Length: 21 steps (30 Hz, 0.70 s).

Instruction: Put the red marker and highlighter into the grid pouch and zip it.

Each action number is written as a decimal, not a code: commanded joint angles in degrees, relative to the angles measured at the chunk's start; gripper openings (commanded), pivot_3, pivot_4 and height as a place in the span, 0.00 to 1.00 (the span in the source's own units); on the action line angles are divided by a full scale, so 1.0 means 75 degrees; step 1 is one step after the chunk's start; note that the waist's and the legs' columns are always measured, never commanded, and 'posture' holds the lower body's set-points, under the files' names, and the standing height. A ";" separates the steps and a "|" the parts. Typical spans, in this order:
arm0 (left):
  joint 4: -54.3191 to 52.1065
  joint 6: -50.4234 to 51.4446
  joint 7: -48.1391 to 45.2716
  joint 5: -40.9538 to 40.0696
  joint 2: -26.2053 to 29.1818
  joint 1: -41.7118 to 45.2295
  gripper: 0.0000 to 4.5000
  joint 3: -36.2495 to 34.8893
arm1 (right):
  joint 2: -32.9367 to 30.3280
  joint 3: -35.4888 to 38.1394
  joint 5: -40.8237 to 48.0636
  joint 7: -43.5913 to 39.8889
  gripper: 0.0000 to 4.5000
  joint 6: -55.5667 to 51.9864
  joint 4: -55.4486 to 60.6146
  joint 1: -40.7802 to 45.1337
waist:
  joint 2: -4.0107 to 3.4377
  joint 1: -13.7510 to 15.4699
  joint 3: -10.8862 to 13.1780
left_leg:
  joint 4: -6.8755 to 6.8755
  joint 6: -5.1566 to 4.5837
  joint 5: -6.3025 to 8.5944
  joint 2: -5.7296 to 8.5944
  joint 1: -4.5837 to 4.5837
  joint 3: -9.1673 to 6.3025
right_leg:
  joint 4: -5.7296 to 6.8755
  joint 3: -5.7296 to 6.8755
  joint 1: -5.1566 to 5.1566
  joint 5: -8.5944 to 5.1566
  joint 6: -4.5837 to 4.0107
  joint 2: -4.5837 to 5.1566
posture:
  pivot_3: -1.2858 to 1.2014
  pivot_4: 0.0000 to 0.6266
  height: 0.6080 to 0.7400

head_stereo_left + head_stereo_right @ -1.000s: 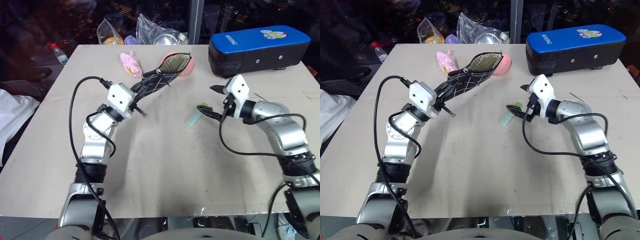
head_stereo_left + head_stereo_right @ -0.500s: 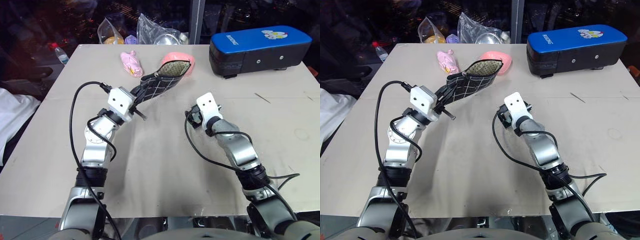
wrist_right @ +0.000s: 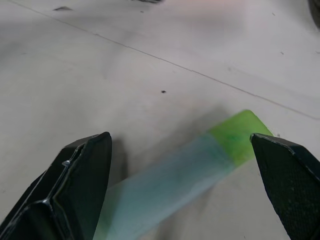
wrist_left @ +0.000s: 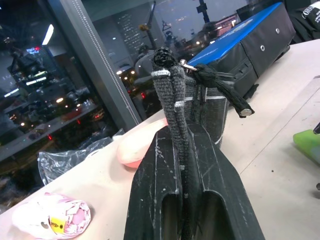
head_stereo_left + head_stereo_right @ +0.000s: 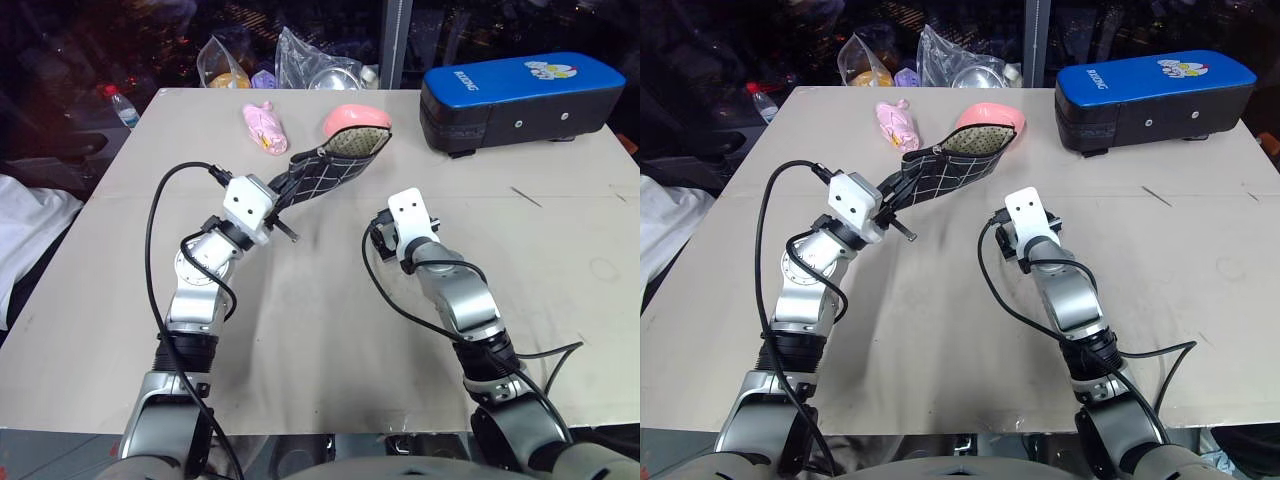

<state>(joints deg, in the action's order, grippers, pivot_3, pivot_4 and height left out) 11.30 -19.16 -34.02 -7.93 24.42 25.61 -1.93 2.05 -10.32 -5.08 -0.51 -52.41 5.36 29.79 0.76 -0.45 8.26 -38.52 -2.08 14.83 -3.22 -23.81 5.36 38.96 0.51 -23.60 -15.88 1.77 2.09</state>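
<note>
My right gripper (image 3: pixel 180 190) sits low over the table (image 5: pixel 330 340) with the highlighter (image 3: pixel 185 180) lying flat right between the jaws. Its long axis runs slantwise across the gap, not square to it: green cap (image 3: pixel 240 137) end nearer one fingertip (image 3: pixel 292 185), pale body end running down towards the other (image 3: pixel 75 185). Right jaws are spread wide and empty, touching nothing that I can see. A squeeze from here should catch the barrel, but at a skew; a small wrist roll first would square it up, my guess.

My left gripper (image 4: pixel 185 165) is clamped shut on one end of the pouch (image 5: pixel 330 172), holding it raised off the table with the open mouth at the far end, near the pink thing (image 5: pixel 355 118). Pouch is left and beyond the highlighter, apart from it. The right arm is clearly the nearer one to the highlighter. Can't make out the red marker.
</note>
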 commanded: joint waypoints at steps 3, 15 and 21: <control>-0.0282 -0.0164 -0.0022 0.0033 0.0022 0.0044 0.00 0.0012 | 0.0614 0.1158 0.0230 0.0628 0.99 -0.0971 0.0149 -0.0123 | 0.0000 0.0002 -0.0001 | 0.0000 0.0000 0.0000 0.0000 -0.0001 -0.0002 | 0.0000 0.0002 0.0000 0.0000 0.0000 0.0000 | 0.52 0.24 0.98; -0.0289 -0.0206 -0.0052 0.0099 0.0007 -0.0007 0.00 0.0025 | 0.0311 0.1475 0.1034 0.0065 0.75 -0.1912 -0.0268 0.0201 | 0.0010 0.0110 -0.0010 | 0.0001 -0.0002 0.0001 0.0008 0.0003 -0.0014 | -0.0003 0.0010 0.0010 0.0000 0.0000 0.0002 | 0.52 0.24 0.98; -0.0290 -0.0240 -0.0011 0.0128 -0.0023 -0.0025 0.00 -0.0003 | -0.0184 0.1595 0.1218 -0.0120 0.18 -0.2015 -0.0396 0.0234 | 0.0019 0.0182 -0.0016 | -0.0001 -0.0003 0.0001 0.0009 0.0001 -0.0026 | -0.0006 0.0018 0.0018 0.0000 0.0000 0.0005 | 0.52 0.24 0.98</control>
<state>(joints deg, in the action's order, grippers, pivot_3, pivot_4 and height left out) 11.30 -19.56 -34.60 -6.88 24.32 25.39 -1.55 3.12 -1.25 5.38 -2.53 -64.80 5.07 33.52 0.90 0.92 8.14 -38.54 -2.11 14.84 -3.11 -23.80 5.13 38.91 0.67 -23.45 -15.88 1.76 2.16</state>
